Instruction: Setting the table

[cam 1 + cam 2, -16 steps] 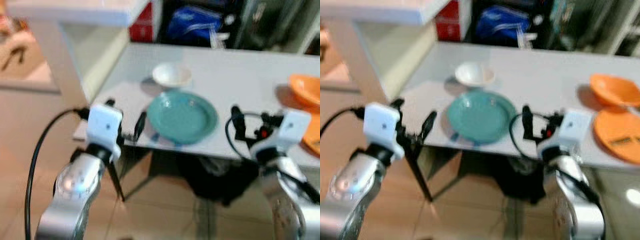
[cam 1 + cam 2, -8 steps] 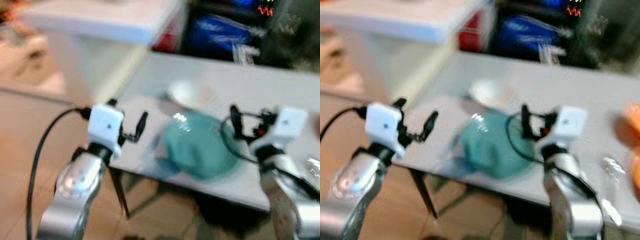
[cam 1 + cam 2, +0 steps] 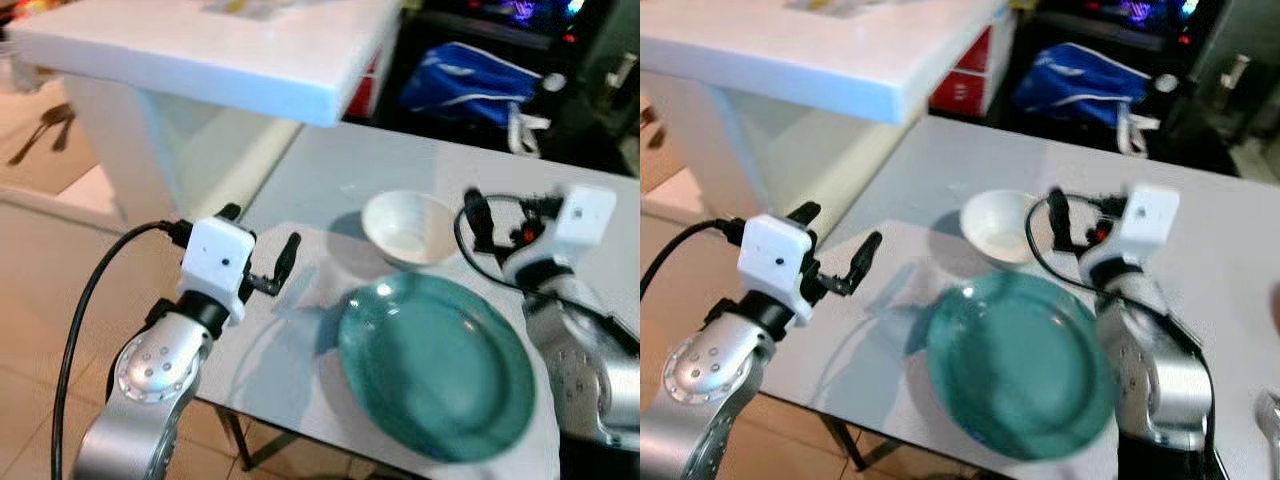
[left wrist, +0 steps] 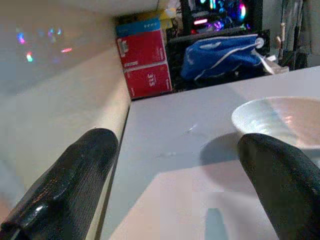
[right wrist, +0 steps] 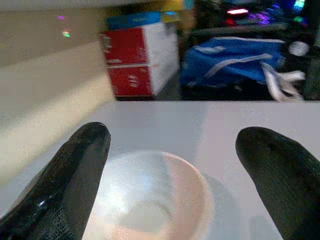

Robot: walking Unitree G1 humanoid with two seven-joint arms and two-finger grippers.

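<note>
A teal plate (image 3: 435,365) lies near the front edge of the grey table (image 3: 330,170). Just behind it stands a small white bowl (image 3: 408,228). My left gripper (image 3: 260,235) hovers open over the table's left part, empty, left of the bowl. In the left wrist view the bowl (image 4: 280,117) lies ahead beside one finger (image 4: 70,185). My right gripper (image 3: 510,205) is held open just right of the bowl and above the plate's far edge. The right wrist view looks down on the bowl (image 5: 150,200) between its spread fingers (image 5: 65,185), without touching it.
A white countertop (image 3: 200,50) overhangs at the left, higher than the table. A blue bag (image 3: 460,85) and a red box (image 4: 145,60) sit at about table height behind the table. Tiled floor (image 3: 40,330) runs along the left.
The camera has moved in toward the table, so plate and bowl look larger and nearer, and the orange dishes at the right have left the picture. Both grippers remain open and empty.
</note>
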